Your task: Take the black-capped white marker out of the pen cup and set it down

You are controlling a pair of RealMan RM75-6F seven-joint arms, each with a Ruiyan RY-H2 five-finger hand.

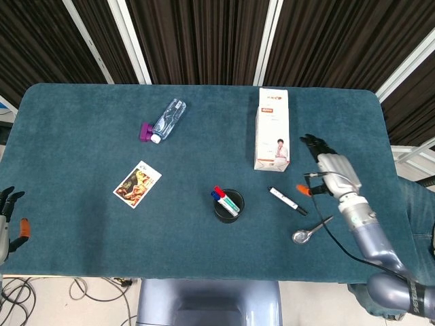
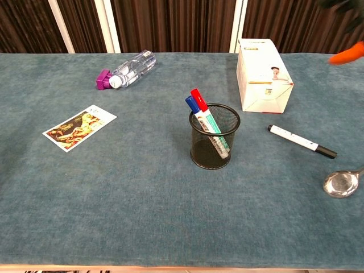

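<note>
The black-capped white marker (image 1: 287,200) (image 2: 301,141) lies flat on the blue cloth, right of the black mesh pen cup (image 1: 228,206) (image 2: 214,137). The cup stands upright and holds a red-capped and a blue-capped marker. My right hand (image 1: 329,174) hovers to the right of the marker, apart from it, fingers spread and holding nothing. In the chest view only an orange fingertip (image 2: 347,54) shows at the top right edge. My left hand (image 1: 8,217) hangs at the far left, above the cloth, fingers apart and empty.
A white carton (image 1: 272,128) (image 2: 261,82) stands behind the marker. A metal spoon (image 1: 310,231) (image 2: 343,182) lies near the front right. A clear bottle with a white cap, a purple block and a picture card (image 1: 137,184) (image 2: 79,127) lie to the left.
</note>
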